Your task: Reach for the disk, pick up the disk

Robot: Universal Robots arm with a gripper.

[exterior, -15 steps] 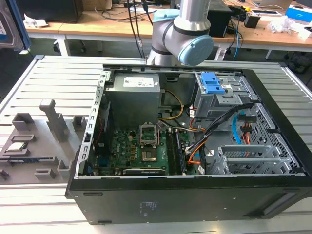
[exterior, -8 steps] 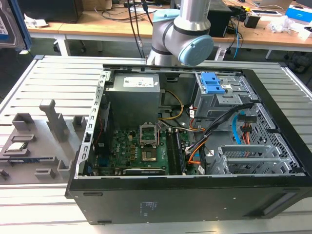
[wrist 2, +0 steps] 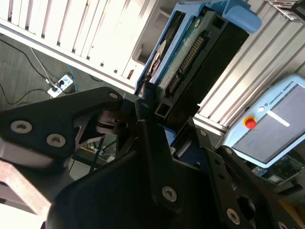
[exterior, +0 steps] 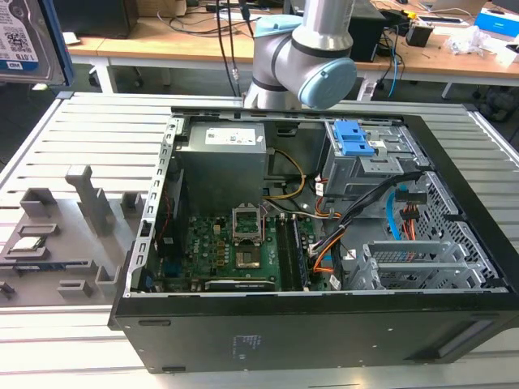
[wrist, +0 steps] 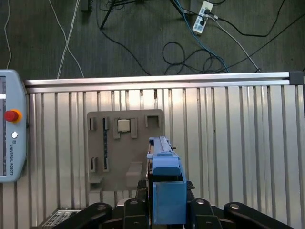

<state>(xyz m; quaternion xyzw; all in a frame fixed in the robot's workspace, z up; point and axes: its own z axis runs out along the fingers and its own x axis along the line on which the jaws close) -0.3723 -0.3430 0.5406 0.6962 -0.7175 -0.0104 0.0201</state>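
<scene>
Black end effector (wrist: 167, 206) is clamped on the disk (wrist: 163, 162), holding it clear above the grey tray (wrist: 125, 143) on the worktop (wrist: 228, 143); pickup looks done.

A black computer case (exterior: 268, 332) lies open on a slatted metal tabletop (exterior: 97, 130). Inside are a green motherboard (exterior: 215, 251), a grey power supply (exterior: 223, 162) and, toward the exterior view's right, a grey drive cage (exterior: 381, 166) with a blue bracket (exterior: 355, 138) on top. A grey robot arm (exterior: 312, 57) rises behind the case. A grey slotted holder plate (exterior: 57, 243) sits to the left. The labelled disk (exterior: 24, 40) is at the upper left edge.
</scene>
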